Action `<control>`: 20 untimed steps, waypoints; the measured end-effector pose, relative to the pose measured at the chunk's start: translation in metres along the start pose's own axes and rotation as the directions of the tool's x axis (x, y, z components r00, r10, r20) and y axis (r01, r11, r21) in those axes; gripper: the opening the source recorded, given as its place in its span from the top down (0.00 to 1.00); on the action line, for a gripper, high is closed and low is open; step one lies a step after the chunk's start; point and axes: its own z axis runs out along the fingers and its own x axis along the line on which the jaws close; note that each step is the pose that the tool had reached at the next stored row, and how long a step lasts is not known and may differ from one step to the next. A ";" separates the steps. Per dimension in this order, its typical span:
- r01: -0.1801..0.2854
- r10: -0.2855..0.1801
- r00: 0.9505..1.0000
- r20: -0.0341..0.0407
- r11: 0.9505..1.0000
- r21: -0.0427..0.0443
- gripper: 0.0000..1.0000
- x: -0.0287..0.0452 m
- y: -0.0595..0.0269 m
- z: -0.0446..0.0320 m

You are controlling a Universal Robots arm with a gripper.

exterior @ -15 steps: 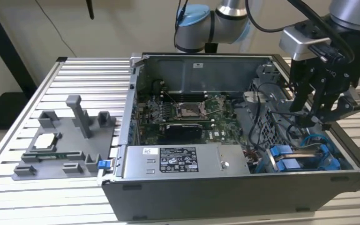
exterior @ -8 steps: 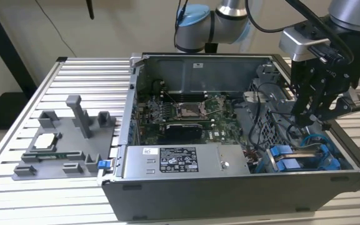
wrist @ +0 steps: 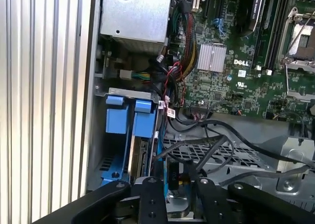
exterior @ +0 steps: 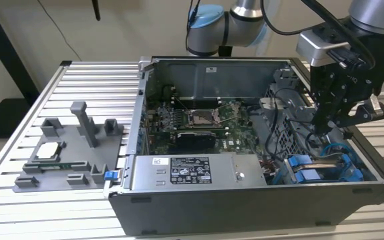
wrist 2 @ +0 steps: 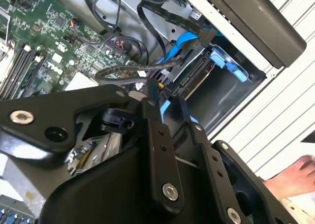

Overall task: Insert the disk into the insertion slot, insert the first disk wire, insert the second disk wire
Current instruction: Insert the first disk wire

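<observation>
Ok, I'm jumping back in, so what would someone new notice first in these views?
The open computer case sits on the slatted table, with its motherboard exposed. At the exterior view's right, the gripper hangs in the case close to the bright blue drive carriers. A person's hand shows over the table slats in the second wrist view.

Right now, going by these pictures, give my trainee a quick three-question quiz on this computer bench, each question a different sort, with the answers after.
1. True or false: the gripper is down inside the open computer case, at the drive cage.
2. Pick one: the two carriers in the drive cage are A red, B blue, C green.
3. In the exterior view, on which side of the case does the grey tray stand?
Key: 1 true. 2 B. 3 the exterior view's left.
</observation>
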 end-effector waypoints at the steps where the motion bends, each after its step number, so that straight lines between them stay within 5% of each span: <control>1: 0.000 0.000 1.000 0.000 1.000 0.002 0.00 0.0000 0.0006 0.0000; 12: 0.001 -0.001 1.000 -0.001 0.999 0.034 0.00 -0.0003 0.0034 0.0009; 16: 0.002 -0.002 1.000 -0.002 0.999 0.040 0.00 -0.0004 0.0041 0.0012; 17: 0.002 -0.002 1.000 -0.002 0.999 0.040 1.00 -0.0004 0.0041 0.0013; 20: 0.002 -0.002 1.000 -0.002 0.999 0.040 1.00 -0.0004 0.0042 0.0013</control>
